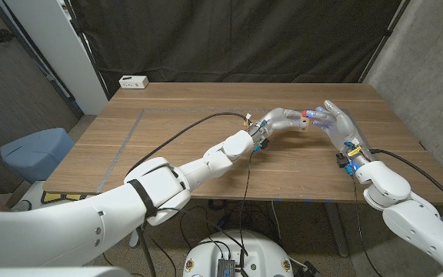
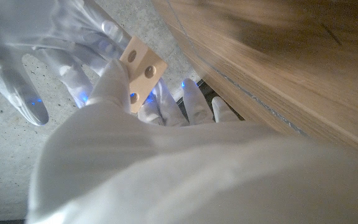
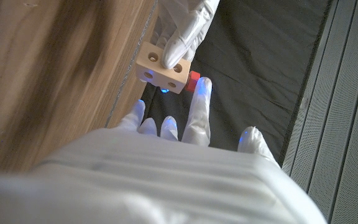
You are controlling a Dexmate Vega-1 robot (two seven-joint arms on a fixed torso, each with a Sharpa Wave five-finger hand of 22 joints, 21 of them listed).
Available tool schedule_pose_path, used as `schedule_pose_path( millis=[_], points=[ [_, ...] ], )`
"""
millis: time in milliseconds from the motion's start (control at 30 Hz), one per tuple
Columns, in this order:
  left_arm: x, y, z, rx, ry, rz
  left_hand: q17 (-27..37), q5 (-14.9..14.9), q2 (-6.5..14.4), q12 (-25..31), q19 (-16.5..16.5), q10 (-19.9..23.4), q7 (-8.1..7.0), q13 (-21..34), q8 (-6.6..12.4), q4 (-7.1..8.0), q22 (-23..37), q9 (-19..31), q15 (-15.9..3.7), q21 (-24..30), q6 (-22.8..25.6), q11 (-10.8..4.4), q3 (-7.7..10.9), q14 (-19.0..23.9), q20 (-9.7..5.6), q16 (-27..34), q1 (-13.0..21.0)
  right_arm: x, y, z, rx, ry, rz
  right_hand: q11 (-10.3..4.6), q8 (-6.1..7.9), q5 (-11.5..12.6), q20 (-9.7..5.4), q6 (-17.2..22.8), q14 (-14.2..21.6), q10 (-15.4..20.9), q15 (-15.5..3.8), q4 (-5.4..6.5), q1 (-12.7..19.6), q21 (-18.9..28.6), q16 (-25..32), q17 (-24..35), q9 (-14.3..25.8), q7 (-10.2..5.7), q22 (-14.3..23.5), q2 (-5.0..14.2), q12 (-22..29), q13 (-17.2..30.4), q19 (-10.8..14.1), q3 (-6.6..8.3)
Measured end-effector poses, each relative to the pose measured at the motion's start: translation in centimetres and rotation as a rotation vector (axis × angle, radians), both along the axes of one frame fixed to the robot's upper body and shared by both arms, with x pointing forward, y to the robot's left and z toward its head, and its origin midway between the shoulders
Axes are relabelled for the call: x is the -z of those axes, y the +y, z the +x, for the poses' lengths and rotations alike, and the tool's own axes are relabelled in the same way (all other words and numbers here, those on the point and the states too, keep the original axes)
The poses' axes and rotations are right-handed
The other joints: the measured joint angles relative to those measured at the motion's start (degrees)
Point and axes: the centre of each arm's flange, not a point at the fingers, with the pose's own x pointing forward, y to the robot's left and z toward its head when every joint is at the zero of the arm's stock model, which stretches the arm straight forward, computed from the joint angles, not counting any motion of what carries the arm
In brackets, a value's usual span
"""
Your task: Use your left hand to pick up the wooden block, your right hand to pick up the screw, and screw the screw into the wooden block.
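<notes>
Above the table's [image 1: 191, 96] right middle, my left hand [image 1: 281, 120] grips the pale wooden block [image 1: 306, 125]. The block [image 2: 143, 67] shows round holes in its faces, and my left fingers [image 2: 114, 78] wrap it. My right hand [image 1: 337, 123] meets it from the right, fingers spread, fingertips at the block. The red-headed screw [image 1: 304, 114] sits at the block's top side. In the right wrist view the screw [image 3: 193, 81] lies between the block [image 3: 163, 71] and a fingertip of my right hand [image 3: 185, 127]; the grip itself is partly hidden.
A white power strip [image 1: 133, 81] lies at the table's far left corner. Thin tape lines [image 1: 129, 138] mark a rectangle across most of the table. A blue seat [image 1: 37, 150] stands off the table's left edge. A black curtain hangs behind.
</notes>
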Motion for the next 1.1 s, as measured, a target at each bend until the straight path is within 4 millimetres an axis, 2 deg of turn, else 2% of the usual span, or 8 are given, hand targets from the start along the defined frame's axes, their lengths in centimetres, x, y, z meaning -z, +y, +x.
schedule_pose_path(
  millis=[267,400,533,733,933,1100],
  points=[
    [0.13,0.01,-0.07,-0.001,-0.002,0.001,0.0,0.0,0.0,0.0,0.0,0.0,0.18,-0.1,0.0,0.0,0.0,0.0,-0.01,0.0,-0.2,0.01,0.0,0.0,0.0,0.0,0.0,0.25,0.0,-0.12,-0.002,-0.004,0.01,0.21,0.0,0.0,-0.12,0.0,0.2,0.2,-0.21,0.0,0.3,0.0,0.0,0.0,0.0,0.0,0.0,0.32,0.0,0.0,0.5,0.0],
    [0.16,-0.04,-0.21,0.003,-0.005,0.001,0.0,0.0,0.0,0.0,0.0,0.0,0.18,-0.1,0.0,-0.24,0.0,0.0,-0.01,0.0,-0.2,0.03,0.24,0.0,-0.01,0.0,0.0,0.3,-0.17,-0.22,0.011,-0.008,0.016,0.24,-1.11,0.0,-0.11,-1.7,0.5,0.2,0.1,0.0,0.3,0.0,0.0,0.0,0.0,-0.42,0.0,0.31,0.0,0.0,0.5,0.0],
    [0.24,-0.03,-0.24,0.001,-0.005,0.003,0.0,0.0,0.0,0.0,0.0,-0.1,0.27,-0.2,0.0,-0.24,0.0,0.0,-0.01,0.0,-0.3,0.1,0.24,0.0,-0.01,0.0,0.0,0.24,-0.25,-0.38,0.02,-0.011,0.017,1.36,-1.85,0.0,-0.11,-3.4,0.5,-0.3,0.1,0.0,0.3,0.0,0.0,0.0,0.0,-0.91,0.0,0.31,-0.2,0.1,0.5,0.0],
    [0.29,-0.03,-0.28,0.001,-0.005,0.005,0.0,0.0,0.0,-0.1,0.0,-0.1,0.27,-0.1,0.0,-0.24,0.0,0.0,-0.01,0.0,-0.3,0.11,0.24,0.0,-0.01,0.0,0.0,0.22,-0.35,-0.5,0.035,-0.013,0.018,1.16,-2.64,0.0,-0.11,-5.2,0.5,-0.6,0.1,0.0,0.3,0.0,0.0,0.0,0.0,-1.42,0.0,0.31,-0.5,0.1,0.5,0.0],
    [0.28,-0.06,-0.29,0.001,-0.006,0.006,0.0,-0.2,0.0,-0.1,0.0,-0.3,0.36,0.2,0.0,-0.24,0.0,0.0,-0.01,0.0,-0.4,0.12,0.24,0.0,-0.01,0.0,0.0,0.2,-0.36,-0.5,0.043,-0.013,0.02,1.13,-2.66,0.0,-0.11,-5.7,0.5,-1.2,0.1,0.0,0.3,0.0,0.0,0.0,0.0,-1.93,0.0,0.3,-0.7,0.1,0.5,0.0],
    [0.3,-0.07,-0.28,0.0,-0.005,0.007,0.0,-0.2,0.3,-0.2,-0.3,-0.3,0.48,0.0,0.0,-0.24,0.0,0.0,-0.01,0.0,-0.6,0.13,0.24,0.0,0.3,0.0,0.3,0.02,-0.37,-0.4,0.049,-0.011,0.02,0.73,-3.11,0.0,-0.11,-7.2,0.3,-1.6,0.33,0.0,0.0,0.0,-0.3,0.0,0.0,-1.46,0.0,0.04,-0.9,0.1,0.5,0.0]
  ],
)
